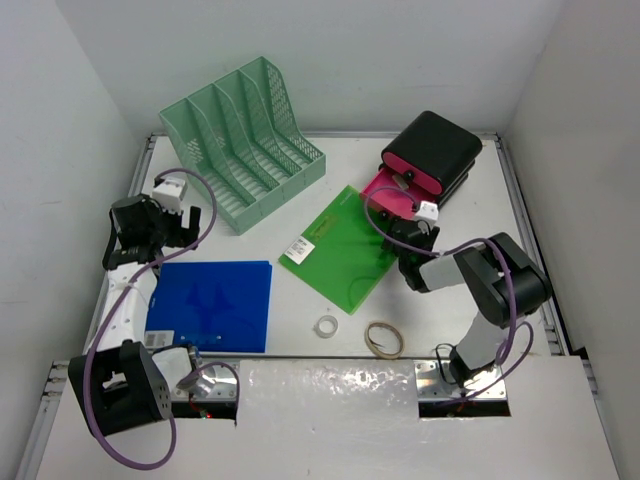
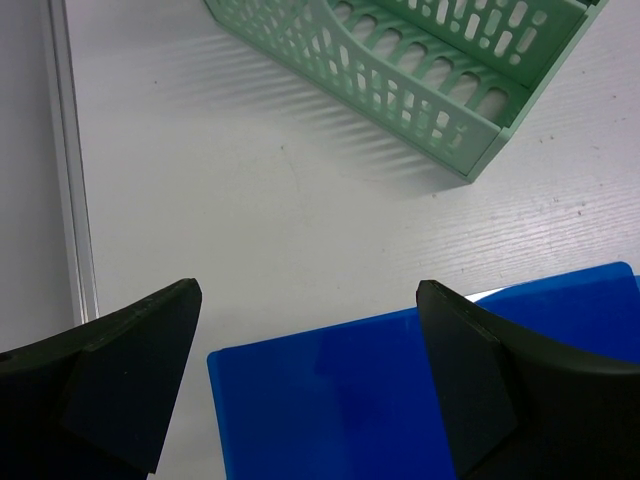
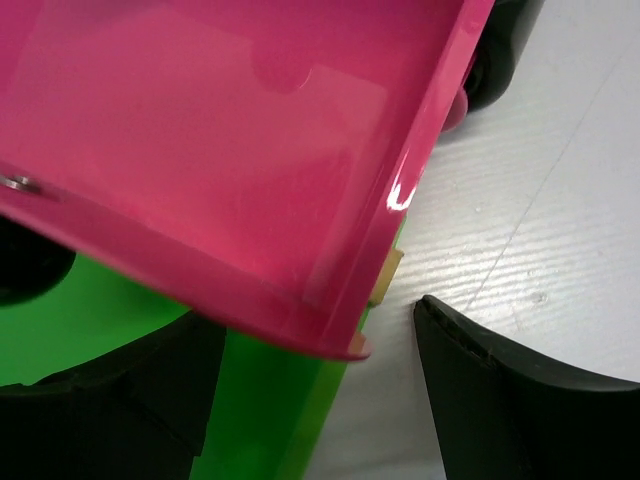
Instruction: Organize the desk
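The white desk holds a blue folder at the front left and a green folder in the middle. My left gripper is open and empty above the blue folder's far left corner, apart from it. My right gripper is open, its jaws either side of the front corner of a pink drawer. That drawer sticks out of a black organizer and overlaps the green folder's edge. I cannot tell whether the fingers touch the drawer.
A mint-green mesh file rack stands at the back left; it also shows in the left wrist view. A small white tape ring and a tan ring lie near the front edge. White walls enclose the desk.
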### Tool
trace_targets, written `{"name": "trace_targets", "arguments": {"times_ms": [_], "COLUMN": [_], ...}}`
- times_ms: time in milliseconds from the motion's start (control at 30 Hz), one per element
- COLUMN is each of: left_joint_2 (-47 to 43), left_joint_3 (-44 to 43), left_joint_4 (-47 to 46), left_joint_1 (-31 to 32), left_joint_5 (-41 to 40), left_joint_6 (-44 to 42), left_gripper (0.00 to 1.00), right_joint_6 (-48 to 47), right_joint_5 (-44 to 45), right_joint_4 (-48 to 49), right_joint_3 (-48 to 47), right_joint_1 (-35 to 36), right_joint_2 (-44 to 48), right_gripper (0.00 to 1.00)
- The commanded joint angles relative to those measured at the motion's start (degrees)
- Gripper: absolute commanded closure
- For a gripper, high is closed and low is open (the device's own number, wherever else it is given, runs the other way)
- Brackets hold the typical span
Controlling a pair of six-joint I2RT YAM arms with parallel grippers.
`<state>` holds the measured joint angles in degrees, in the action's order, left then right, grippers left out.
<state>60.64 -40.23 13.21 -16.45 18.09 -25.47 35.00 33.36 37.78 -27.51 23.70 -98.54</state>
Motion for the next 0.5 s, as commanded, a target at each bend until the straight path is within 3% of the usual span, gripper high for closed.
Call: {"name": "trace_targets", "arguments": {"times_ms": [0, 300, 467], "left_joint_2": [-0.52, 0.27, 0.44], "left_joint_3": [-2.31, -2.4, -2.14], "left_joint_4": [-1.26, -1.87, -1.96], "left_joint_1": [0.36, 0.36, 0.45], "left_joint_5": [0.28, -0.33, -0.86], "left_joint_6": [-0.72, -1.07, -1.51], "left_gripper": [0.12, 0.12, 0.12], "right_joint_6": [1.03, -0.46, -0.29], "right_joint_5": [-1.64, -2.25, -2.69], "right_joint_4": [0.36, -3.32, -5.87], "right_joint_3": [-1.67, -5.18, -7.73], "right_joint_1": [-1.64, -2.35, -2.35], "right_joint_2": [0.37, -0.86, -2.27], "right_gripper": [0.28, 0.38, 0.38]}}
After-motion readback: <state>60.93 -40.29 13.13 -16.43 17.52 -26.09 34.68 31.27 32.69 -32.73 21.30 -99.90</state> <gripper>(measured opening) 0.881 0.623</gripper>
